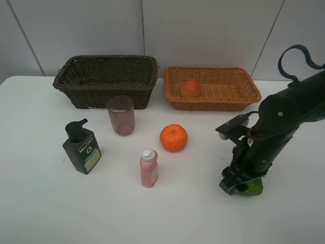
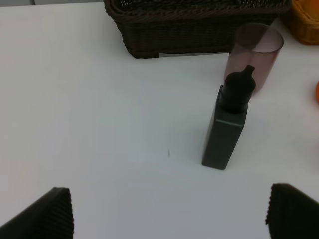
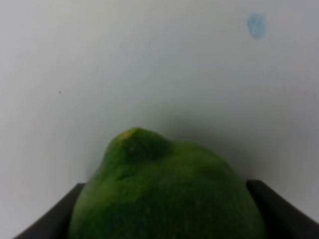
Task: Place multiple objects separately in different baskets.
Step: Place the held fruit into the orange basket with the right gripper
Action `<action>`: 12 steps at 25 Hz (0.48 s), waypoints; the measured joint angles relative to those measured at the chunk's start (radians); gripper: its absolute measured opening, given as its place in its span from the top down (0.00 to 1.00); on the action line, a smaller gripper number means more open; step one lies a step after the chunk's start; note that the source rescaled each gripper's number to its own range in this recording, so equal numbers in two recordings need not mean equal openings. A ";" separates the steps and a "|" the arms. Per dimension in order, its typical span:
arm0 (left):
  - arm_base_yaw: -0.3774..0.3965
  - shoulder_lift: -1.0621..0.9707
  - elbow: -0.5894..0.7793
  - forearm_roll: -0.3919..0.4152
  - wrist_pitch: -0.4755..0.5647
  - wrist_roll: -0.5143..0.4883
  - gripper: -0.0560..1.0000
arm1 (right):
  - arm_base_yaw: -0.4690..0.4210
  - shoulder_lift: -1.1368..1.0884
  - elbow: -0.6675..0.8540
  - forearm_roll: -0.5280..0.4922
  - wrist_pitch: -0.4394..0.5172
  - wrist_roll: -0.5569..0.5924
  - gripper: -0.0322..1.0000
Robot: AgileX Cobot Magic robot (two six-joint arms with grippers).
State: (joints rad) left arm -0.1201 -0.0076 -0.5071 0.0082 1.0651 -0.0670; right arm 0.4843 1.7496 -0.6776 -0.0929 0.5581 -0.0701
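Right wrist view: right gripper [image 3: 167,214] clamped on the green mango-like fruit [image 3: 164,184], which sits on the bench [image 3: 99,59], well apart from the tan basket [image 1: 212,104]. That basket is its likely target, since the peach [image 1: 191,87] lies there. Left gripper [image 2: 169,214] jaws apart, idle.

The right arm [image 1: 287,114] is matte black with rounded joint housings, and a dark cable [image 1: 293,49] loops above it. Its wrist carries a flat black plate [image 1: 233,126] with pale spots, possibly screws. The left pincer [image 2: 169,219] has black ribbed fingers [image 2: 50,214].
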 joint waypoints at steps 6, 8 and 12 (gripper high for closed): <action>0.000 0.000 0.000 0.000 0.000 0.000 0.00 | 0.000 0.000 0.000 0.000 0.010 0.000 0.94; 0.000 0.000 0.000 0.000 0.000 0.000 0.00 | 0.000 0.000 -0.015 0.003 0.051 0.001 0.94; 0.000 0.000 0.000 0.000 0.000 0.000 0.00 | 0.000 0.001 -0.102 0.006 0.208 0.078 0.94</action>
State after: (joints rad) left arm -0.1201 -0.0076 -0.5071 0.0082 1.0651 -0.0670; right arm 0.4843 1.7507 -0.7799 -0.0872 0.7663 0.0078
